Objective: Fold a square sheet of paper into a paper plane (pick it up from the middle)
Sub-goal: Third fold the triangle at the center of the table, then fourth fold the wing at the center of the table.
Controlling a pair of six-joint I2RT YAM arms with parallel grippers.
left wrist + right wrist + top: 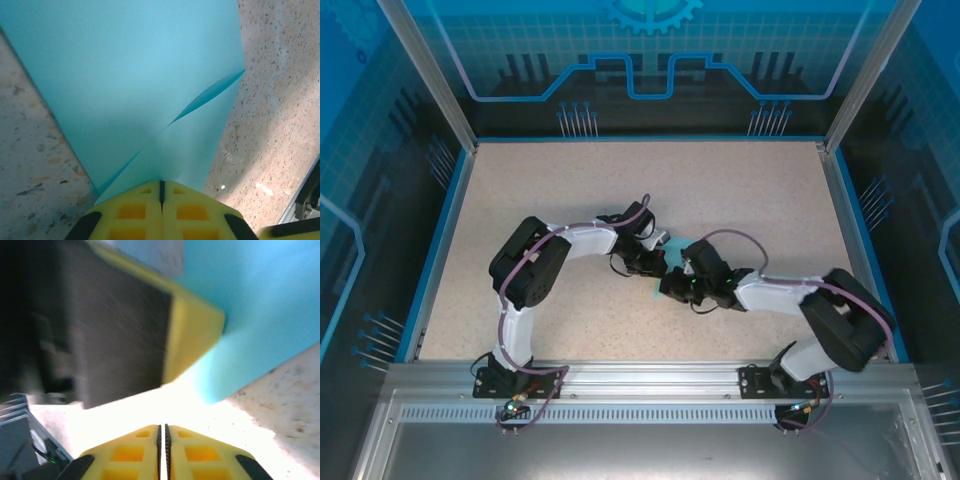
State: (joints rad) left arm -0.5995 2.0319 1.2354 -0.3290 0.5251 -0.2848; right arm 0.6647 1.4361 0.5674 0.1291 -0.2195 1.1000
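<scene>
Yellow fingers of the left tool (pixel 161 186) pinch the half-folded blue paper (pixel 130 75) at the middle of the counter (pixel 280 100), where the right tool (pixel 163 429), almost pressed together on nothing, might nudge the loose flap and skew the crease.

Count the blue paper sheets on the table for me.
1. The light-blue sheet is at the table centre, pinched in the left end effector, the right end effector close beside it. From above it is mostly covered, so another could be hidden.
</scene>
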